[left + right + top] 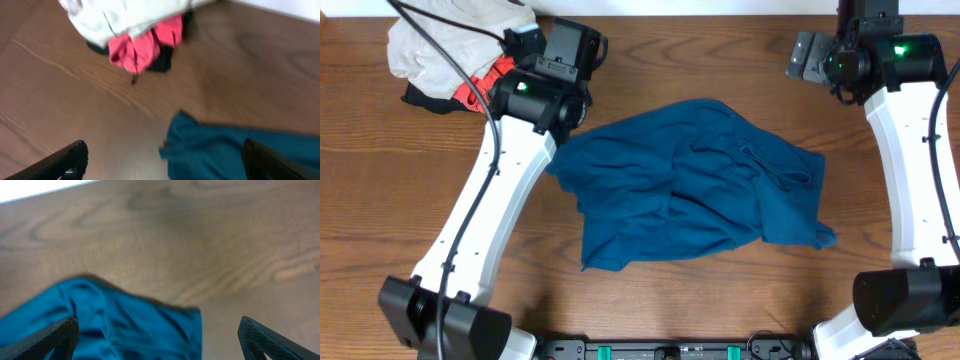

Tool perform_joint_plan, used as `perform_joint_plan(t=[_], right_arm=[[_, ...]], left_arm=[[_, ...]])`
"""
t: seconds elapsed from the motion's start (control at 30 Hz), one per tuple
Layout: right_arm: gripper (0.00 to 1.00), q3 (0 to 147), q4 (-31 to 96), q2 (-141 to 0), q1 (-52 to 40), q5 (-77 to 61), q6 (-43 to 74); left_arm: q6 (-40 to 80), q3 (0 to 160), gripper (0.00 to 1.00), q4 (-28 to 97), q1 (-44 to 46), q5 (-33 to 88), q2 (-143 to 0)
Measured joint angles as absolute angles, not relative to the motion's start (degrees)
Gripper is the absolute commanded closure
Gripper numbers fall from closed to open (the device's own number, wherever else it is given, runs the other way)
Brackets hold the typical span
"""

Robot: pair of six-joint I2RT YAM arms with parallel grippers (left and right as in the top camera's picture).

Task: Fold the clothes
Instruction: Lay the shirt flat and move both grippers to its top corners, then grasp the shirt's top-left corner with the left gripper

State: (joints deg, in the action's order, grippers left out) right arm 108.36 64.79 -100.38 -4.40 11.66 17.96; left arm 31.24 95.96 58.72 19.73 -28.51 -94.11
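The teal shirt [695, 180] is lying all crumpled around the middle of the table [670, 310], loose of both arms. The left gripper [165, 159] is hovering at its 10 o'clock corner with jaws spread wide on nothing, and the right gripper [157, 335] is doing the same at 1 o'clock. A pale garment [440, 40], a red garment [480, 85] and a black garment [420, 97] are sitting heaped at the table's 11 o'clock.

Shirt [695, 185] on table [720, 310], pile [440, 45] far-left.
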Motion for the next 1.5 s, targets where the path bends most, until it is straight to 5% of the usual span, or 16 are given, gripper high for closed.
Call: perform_joint_plan(t=[0.4,0.87,1.5], right_arm=[[0.01,108.36,74.24,-98.91,-4.4,10.35,17.5],[0.01,108.36,75.57,-98.91,-4.4,9.04,16.91],[0.01,108.36,75.61,-98.91,-4.4,8.6,16.27]], left_arm=[[31.22,92.79,0.02,60.45,17.43,-16.21,-95.13],[23.73,91.39,0.02,57.65,4.75,-0.38,-109.3],[20.69,89.54,0.02,55.48,2.35,9.47,-119.13]])
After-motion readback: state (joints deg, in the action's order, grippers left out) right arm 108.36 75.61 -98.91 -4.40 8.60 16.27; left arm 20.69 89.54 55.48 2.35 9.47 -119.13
